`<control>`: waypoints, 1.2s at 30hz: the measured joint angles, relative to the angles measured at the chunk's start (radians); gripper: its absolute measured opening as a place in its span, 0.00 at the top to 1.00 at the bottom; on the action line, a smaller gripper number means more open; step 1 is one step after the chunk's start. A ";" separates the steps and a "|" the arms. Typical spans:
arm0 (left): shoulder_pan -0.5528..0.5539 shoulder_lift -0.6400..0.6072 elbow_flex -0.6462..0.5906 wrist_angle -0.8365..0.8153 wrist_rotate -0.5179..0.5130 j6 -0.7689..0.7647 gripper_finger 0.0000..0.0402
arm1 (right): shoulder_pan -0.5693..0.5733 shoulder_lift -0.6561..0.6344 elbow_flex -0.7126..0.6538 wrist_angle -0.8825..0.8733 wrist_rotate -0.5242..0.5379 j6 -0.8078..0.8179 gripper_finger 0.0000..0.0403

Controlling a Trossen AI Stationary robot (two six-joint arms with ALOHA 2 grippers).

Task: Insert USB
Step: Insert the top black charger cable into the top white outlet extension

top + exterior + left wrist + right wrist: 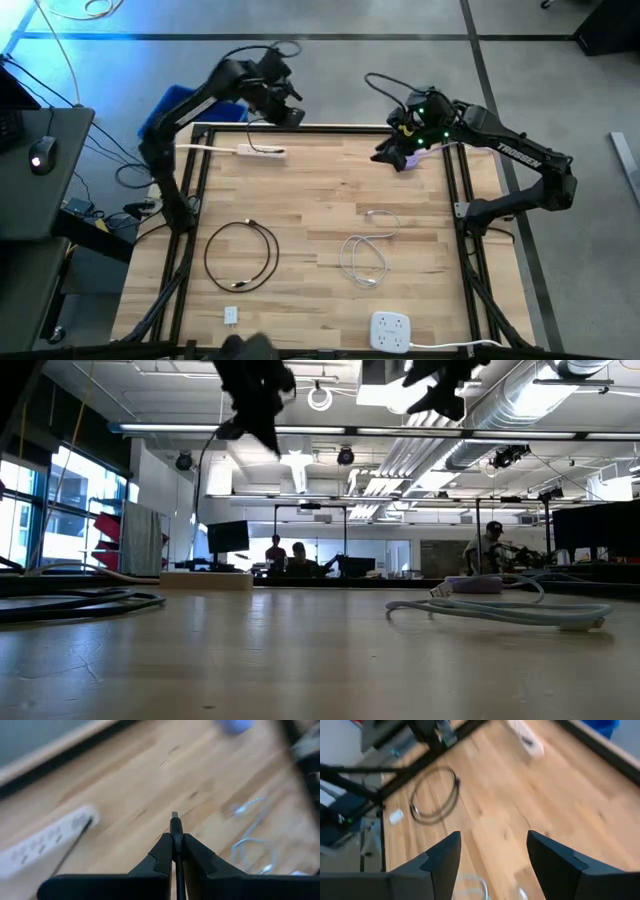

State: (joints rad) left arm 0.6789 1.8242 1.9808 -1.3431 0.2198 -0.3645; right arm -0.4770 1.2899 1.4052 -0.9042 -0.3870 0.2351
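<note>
**Plug clamped in left claw, power strip close by at the far edge**

Left claw [175, 851] is clenched on a dark USB plug [175, 826], whose metal tip pokes out forward past the fingertips. In the high view this claw [285, 112] hangs over the far edge of the worktop [330, 200], toward the far-left corner. The white power strip [262, 150] lies just on the near side of it, its long axis running along that far edge; the left wrist view shows the strip [42, 842] off to one side of the plug's line, not ahead of it. By judgement, the plug must be swung round toward the strip's face before it can go in. The left arm is clearly the nearer one.

Right claw [492, 855] is released, fingers partly open and empty, hovering near the far-right corner [405, 150], well apart from the strip.

A black cable coil [240, 256], a white cable [368, 250] and a white charger [390, 330] lie toward the near edge.
</note>
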 joint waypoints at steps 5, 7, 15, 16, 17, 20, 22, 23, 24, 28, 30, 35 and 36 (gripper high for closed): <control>0.040 0.143 -0.002 -0.141 0.007 -0.060 1.00 | 0.000 0.001 0.000 -0.057 0.012 -0.070 0.50; 0.041 0.188 -0.002 -0.169 0.012 -0.079 1.00 | 0.000 0.001 0.000 -0.063 0.013 -0.095 0.51; -0.011 0.230 -0.023 -0.230 0.177 -0.195 1.00 | 0.000 0.001 0.000 -0.064 0.041 -0.182 0.51; -0.027 0.217 -0.023 -0.230 0.238 -0.204 1.00 | 0.000 0.001 0.000 -0.064 0.041 -0.190 0.51; -0.043 0.202 -0.022 -0.228 0.292 -0.205 1.00 | 0.000 0.001 0.000 -0.062 0.041 -0.197 0.51; -0.086 0.164 -0.022 -0.228 0.336 -0.211 1.00 | 0.000 0.005 0.000 -0.041 0.040 -0.208 0.51; -0.089 0.147 -0.022 -0.229 0.329 -0.229 1.00 | -0.001 0.008 0.000 -0.025 0.043 -0.189 0.51; -0.080 0.143 -0.022 -0.229 0.289 -0.230 1.00 | -0.001 0.012 0.000 -0.010 0.044 -0.183 0.51; -0.066 0.143 -0.021 -0.229 0.222 -0.227 1.00 | -0.001 0.016 0.000 0.008 0.044 -0.182 0.51; -0.001 0.193 -0.023 -0.223 0.035 -0.205 1.00 | -0.001 0.048 0.000 0.052 0.044 -0.162 0.51; 0.029 0.219 -0.023 -0.206 -0.007 -0.187 1.00 | -0.001 0.065 0.000 0.056 0.044 -0.145 0.51; 0.073 0.295 -0.022 -0.155 -0.077 -0.173 1.00 | -0.001 0.102 0.000 0.048 0.044 -0.129 0.51; 0.076 0.307 -0.023 -0.149 -0.085 -0.174 1.00 | -0.001 0.107 0.000 0.048 0.044 -0.117 0.51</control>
State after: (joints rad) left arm 0.7551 2.1312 1.9583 -1.4926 0.1344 -0.5383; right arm -0.4782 1.3968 1.4052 -0.8560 -0.3433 0.1181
